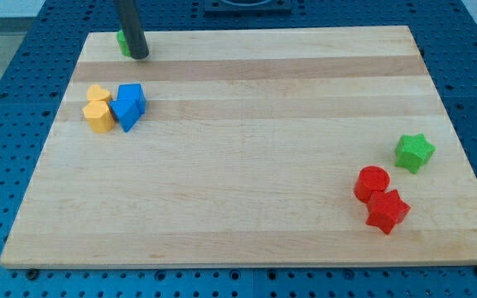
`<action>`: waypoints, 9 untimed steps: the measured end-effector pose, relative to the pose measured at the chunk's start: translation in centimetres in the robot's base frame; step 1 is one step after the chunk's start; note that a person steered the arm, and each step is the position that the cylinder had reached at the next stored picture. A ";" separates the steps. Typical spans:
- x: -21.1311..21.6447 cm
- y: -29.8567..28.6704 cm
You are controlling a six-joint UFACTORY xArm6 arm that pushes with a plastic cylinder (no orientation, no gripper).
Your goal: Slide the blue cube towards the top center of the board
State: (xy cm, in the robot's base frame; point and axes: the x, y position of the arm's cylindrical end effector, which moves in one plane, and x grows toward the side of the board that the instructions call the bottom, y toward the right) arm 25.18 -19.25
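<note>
The blue cube (132, 98) sits at the board's upper left, touching a second blue block (126, 115) just below it. Two yellow blocks (98, 94) (99, 117) lie right beside them on the left. My tip (138, 55) is at the top left of the board, above the blue cube and apart from it. A green block (123, 41) is mostly hidden behind the rod, just left of the tip.
A green star-shaped block (413, 152) lies near the right edge. A red cylinder (372, 183) and a red star-shaped block (387, 211) sit together at the lower right. The wooden board (247, 165) rests on a blue pegboard surface.
</note>
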 end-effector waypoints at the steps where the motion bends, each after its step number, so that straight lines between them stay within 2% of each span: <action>1: 1.0 0.4; 3: 6.0 -0.5; 6: 6.8 -7.7; 7: 8.3 -7.9; 9: 10.9 -4.3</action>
State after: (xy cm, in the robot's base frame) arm 36.06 -23.54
